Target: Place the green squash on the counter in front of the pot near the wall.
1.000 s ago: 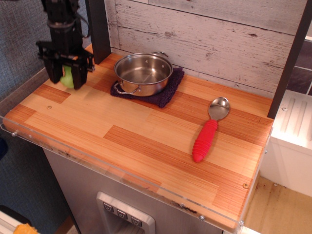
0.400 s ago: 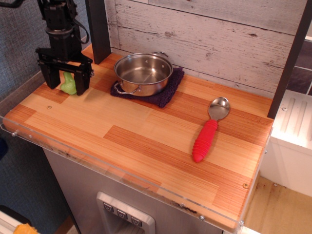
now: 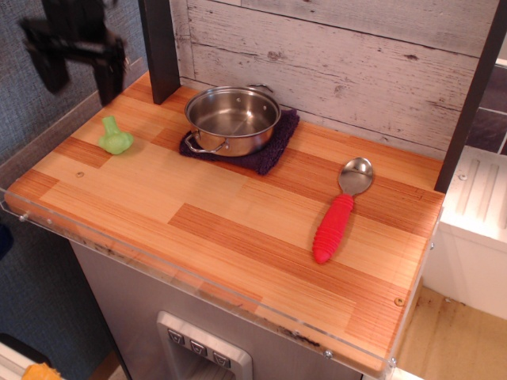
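The small light-green squash (image 3: 114,137) lies on the striped wooden counter (image 3: 206,214) at its left end, left of the pot. The shiny steel pot (image 3: 232,118) stands on a dark purple cloth (image 3: 269,150) close to the whitewashed plank wall (image 3: 333,55). My gripper (image 3: 75,75) is blurred, well above and left of the squash, at the top left. Its two black fingers hang apart, open and empty.
A metal spoon with a red handle (image 3: 337,218) lies on the right part of the counter. A dark post (image 3: 161,47) stands behind the squash, another (image 3: 471,95) at the right. The counter has a clear acrylic edge (image 3: 158,269).
The gripper let go of the squash and rose up and to the left. The squash now lies alone on the counter.
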`<action>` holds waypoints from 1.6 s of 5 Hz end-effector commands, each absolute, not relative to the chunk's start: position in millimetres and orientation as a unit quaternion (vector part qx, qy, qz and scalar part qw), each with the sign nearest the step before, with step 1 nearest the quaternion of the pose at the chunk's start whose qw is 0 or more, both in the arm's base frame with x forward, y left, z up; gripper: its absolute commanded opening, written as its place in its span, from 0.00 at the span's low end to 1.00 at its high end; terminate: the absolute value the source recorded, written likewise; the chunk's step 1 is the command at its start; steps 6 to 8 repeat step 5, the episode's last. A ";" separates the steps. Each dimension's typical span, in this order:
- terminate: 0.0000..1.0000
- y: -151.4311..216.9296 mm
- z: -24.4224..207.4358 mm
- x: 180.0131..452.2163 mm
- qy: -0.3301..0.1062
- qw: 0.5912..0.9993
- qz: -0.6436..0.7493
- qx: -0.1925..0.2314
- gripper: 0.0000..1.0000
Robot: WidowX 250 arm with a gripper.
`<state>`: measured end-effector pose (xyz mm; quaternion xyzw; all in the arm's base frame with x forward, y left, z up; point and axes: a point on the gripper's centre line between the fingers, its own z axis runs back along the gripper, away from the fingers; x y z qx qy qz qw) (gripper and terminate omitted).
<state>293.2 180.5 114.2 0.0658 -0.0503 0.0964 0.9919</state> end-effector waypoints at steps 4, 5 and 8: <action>0.00 58.5 106.4 291.6 -0.037 0.998 -0.049 0.029 1.00; 1.00 58.5 106.4 291.6 -0.037 0.998 -0.049 0.029 1.00; 1.00 58.5 106.4 291.6 -0.037 0.998 -0.049 0.029 1.00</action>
